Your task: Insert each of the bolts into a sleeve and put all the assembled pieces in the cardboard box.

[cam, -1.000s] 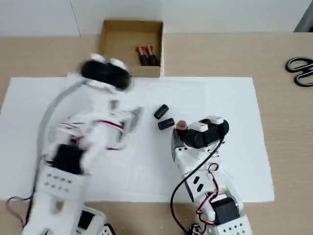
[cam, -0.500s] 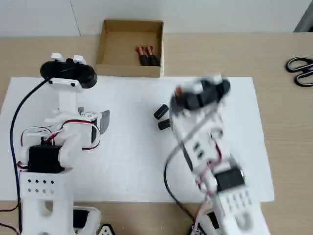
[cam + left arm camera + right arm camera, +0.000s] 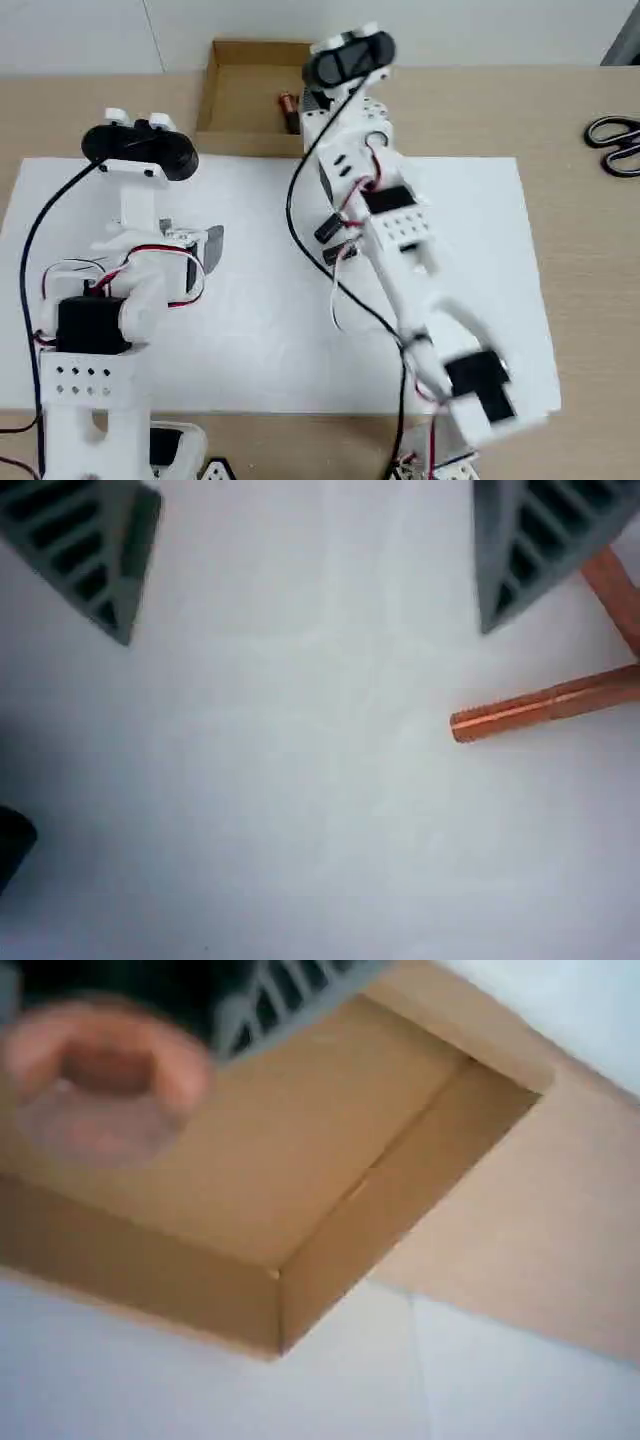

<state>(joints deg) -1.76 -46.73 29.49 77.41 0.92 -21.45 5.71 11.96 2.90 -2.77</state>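
**A:** High view: what sits where?

**B:** The box [image 3: 225,100] is at twelve o'clock on the table. The right arm [image 3: 385,215] stretches from five o'clock up over it, with its wrist above the box's right wall. Two finished pieces lie inside. Two black sleeves [image 3: 329,228] lie on the paper [image 3: 480,300] near the centre, half hidden by that arm. At nine o'clock the left gripper [image 3: 190,240] hangs over the paper, spread wide and holding nothing.

**A:** Left wrist view?

**B:** Grey fingers [image 3: 90,550] are spread above the white paper. Two bare copper bolts [image 3: 545,702] lie near one of them.

**A:** Right wrist view?

**B:** The right gripper [image 3: 150,1020] appears pinched on the held piece [image 3: 95,1080]. That piece shows as a blurred copper bolt end under a dark sleeve, hanging over the box floor.

**A:** How should the drop be done well?

**B:** My judgement is to lower until the held piece is below the walls and clear of the pieces lying there. Then open and lift straight up, so nothing gets dragged out.
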